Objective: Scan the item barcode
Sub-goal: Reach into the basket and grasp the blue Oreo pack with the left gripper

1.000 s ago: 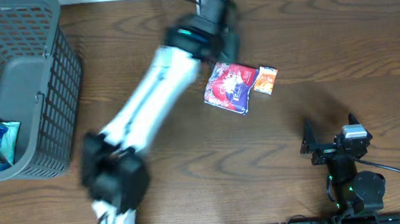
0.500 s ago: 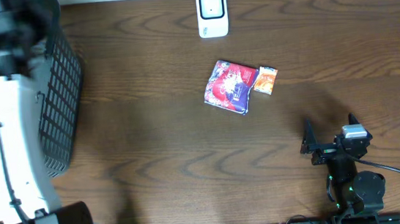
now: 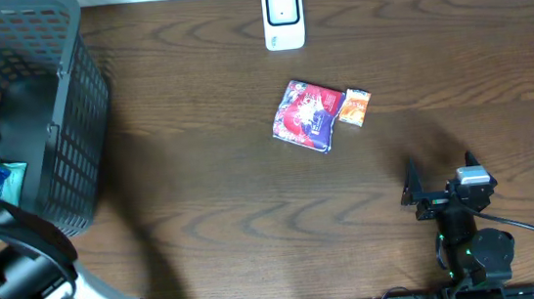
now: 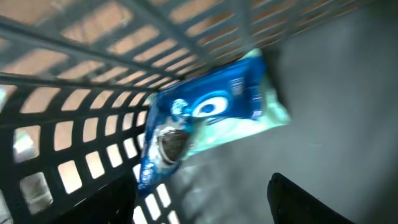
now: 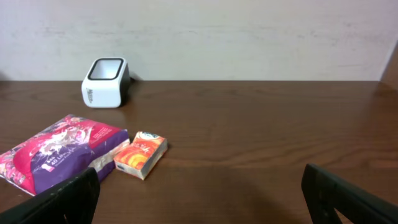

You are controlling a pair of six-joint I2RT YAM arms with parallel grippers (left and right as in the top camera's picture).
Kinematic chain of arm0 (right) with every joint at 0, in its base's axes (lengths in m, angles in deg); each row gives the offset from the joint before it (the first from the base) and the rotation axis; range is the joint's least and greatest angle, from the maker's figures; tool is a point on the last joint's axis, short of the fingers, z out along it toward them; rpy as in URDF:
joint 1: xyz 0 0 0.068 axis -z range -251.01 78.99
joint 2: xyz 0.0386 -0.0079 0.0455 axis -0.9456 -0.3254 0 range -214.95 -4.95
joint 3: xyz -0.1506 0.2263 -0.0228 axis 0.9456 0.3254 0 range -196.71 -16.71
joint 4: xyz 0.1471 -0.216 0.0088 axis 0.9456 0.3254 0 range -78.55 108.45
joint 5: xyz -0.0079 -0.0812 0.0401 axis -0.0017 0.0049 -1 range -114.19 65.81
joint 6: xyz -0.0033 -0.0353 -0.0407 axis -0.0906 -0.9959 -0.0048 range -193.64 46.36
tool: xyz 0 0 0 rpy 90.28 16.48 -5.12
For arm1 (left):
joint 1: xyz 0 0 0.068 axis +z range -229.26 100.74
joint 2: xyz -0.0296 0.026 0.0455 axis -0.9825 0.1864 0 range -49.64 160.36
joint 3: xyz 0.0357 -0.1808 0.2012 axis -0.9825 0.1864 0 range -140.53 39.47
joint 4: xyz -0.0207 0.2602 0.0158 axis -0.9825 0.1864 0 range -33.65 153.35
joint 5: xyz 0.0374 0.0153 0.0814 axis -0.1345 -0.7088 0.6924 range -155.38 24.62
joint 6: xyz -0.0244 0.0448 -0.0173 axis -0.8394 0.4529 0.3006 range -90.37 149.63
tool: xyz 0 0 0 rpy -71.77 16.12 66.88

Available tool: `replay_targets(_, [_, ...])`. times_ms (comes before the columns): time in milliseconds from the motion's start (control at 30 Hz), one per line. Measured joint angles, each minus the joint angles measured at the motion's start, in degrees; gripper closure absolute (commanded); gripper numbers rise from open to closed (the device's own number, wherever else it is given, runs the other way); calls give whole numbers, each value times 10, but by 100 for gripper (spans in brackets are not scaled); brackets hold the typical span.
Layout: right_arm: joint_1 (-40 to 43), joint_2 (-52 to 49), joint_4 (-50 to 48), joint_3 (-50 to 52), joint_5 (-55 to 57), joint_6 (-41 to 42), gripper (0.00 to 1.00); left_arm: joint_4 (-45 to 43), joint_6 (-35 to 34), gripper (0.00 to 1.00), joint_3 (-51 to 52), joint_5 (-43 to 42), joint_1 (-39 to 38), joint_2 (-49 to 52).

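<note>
Well, the left fingers (image 4: 323, 205) hang parted and empty over the blue packet (image 4: 211, 121) in the basket (image 4: 348, 93); better descend squarely, pinch its middle; right fingers (image 5: 348, 199) gape idle.

The white scanner (image 3: 283, 15) stands at the far edge of the brown desk (image 3: 202, 185). Just nearer than it lies a red-and-purple packet (image 3: 305, 116), with a small orange packet (image 3: 354, 106) close against its right side. Far left of the scanner a grey mesh basket (image 3: 78, 109) holds a blue packet (image 3: 0, 182), and the left arm (image 3: 24, 276) reaches in there. Nearer and to the scanner's right, the right claw (image 3: 441, 174) rests with its fingers spread.
</note>
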Motion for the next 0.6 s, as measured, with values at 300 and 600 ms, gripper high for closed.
replay_targets(300, [0, 0, 0, 0, 0, 0, 1, -1, -7, 32, 19, 80, -2, 30])
replay_targets(600, [0, 0, 0, 0, 0, 0, 1, -63, 0, 32, 101, 109, -3, 30])
